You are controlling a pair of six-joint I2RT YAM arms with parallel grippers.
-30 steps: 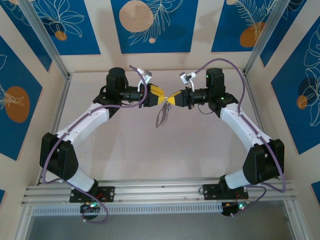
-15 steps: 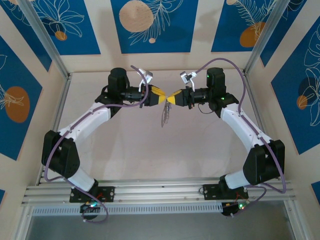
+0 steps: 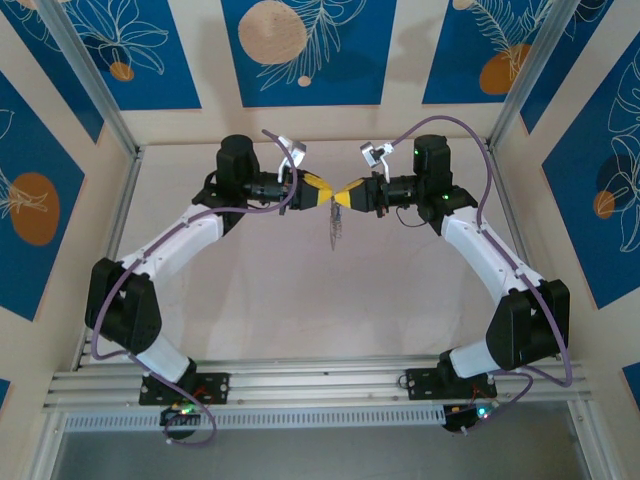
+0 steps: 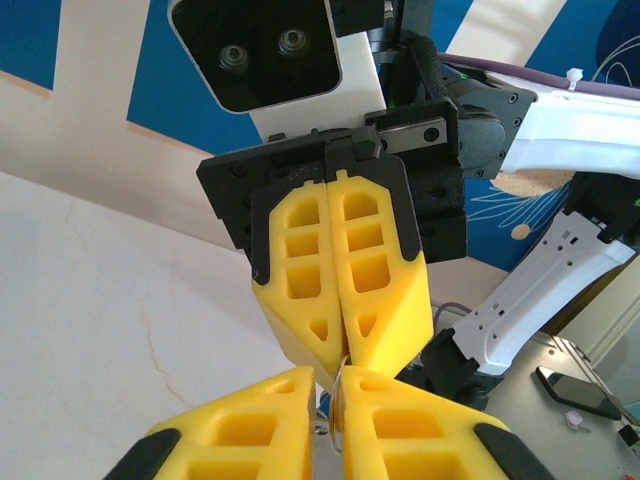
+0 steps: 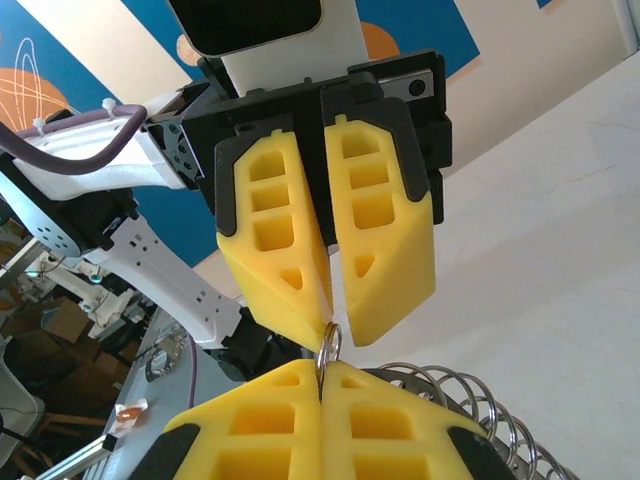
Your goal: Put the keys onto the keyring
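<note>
Pale surface (image 3: 250, 290) lying below, the left fingers (image 3: 322, 196) and right fingers (image 3: 347, 197) are meeting tip to tip mid-frame, only the right clenching the dangling keyring (image 3: 333, 228).

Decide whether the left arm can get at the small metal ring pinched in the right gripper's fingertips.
Probably yes. The left gripper meets the right gripper tip to tip, the small metal ring stands between them, and nothing blocks the way.
</note>
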